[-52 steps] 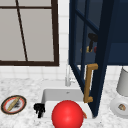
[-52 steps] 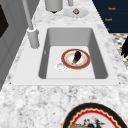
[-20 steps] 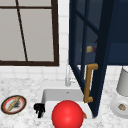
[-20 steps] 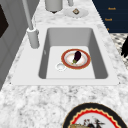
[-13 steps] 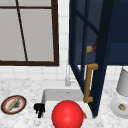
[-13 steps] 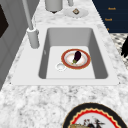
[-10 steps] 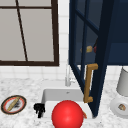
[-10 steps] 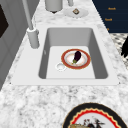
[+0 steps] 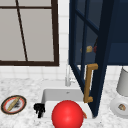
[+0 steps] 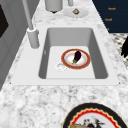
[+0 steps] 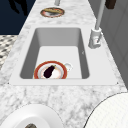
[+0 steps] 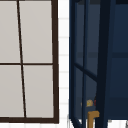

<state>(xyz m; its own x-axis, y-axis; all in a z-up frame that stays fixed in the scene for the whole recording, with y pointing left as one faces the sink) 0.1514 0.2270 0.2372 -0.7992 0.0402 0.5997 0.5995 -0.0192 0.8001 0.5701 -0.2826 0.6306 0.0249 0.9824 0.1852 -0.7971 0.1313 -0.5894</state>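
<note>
Nothing had moved since the earlier frames, save behind the cabinet's glass. Left to right: the patterned plate (image 9: 13, 104) lay on the surface (image 9: 25, 87), at nine o'clock of the left hand (image 9: 39, 109), which hung by the sink's (image 9: 62, 93) left corner; whether released or clenched, I cannot tell. Likely stiff, glazed, slippery and breakable, the plate is best taken by its rim. At three o'clock, a red ball (image 9: 67, 115) hid the basin's front.

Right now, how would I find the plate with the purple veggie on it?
Look into the white sink set in the marble counter. On its floor lies a red-rimmed plate carrying a dark purple eggplant, right beside the round drain. The other plates sit up on the counter; this one alone is down in the basin.
</note>
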